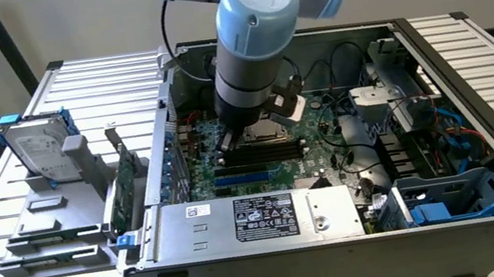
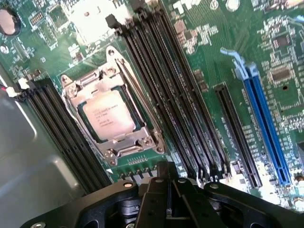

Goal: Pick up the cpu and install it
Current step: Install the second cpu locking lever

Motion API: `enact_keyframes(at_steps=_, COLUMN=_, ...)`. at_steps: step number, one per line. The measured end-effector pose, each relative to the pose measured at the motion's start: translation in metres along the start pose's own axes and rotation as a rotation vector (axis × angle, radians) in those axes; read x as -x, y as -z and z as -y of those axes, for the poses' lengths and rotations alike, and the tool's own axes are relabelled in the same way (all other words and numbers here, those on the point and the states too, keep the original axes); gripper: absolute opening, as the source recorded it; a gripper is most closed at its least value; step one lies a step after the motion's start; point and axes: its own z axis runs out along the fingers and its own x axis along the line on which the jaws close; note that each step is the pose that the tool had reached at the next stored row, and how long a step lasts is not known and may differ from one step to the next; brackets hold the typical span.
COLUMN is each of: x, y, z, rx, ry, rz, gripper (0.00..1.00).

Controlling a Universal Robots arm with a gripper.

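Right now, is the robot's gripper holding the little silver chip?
No, the cpu sits in its socket on the motherboard, and the shut gripper is apart from it.

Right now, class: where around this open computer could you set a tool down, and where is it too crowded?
Free: the slatted table beyond the hard drive, and the strip along the case on the exterior view's right. Crowded: the motherboard under the arm, the CPU socket and memory slots.

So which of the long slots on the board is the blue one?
The blue slot is the outermost one, farthest from the cpu; the long slots between them are black.
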Motion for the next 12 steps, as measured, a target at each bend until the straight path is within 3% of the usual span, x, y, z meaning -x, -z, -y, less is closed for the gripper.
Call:
enact_keyframes(at_steps=4, x=-0.005, y=-0.0041, z=0.0091, rx=-0.0002, ry=0.001, rz=0.0002, gripper=0.11)
enact_keyframes(at_steps=8, x=-0.003, y=-0.0063, z=0.0191, rx=-0.0003, ry=0.001, rz=0.0002, gripper=0.11)
enact_keyframes(at_steps=12, x=-0.002, y=-0.0067, z=0.0216, rx=-0.0005, ry=0.001, rz=-0.0001, gripper=0.11)
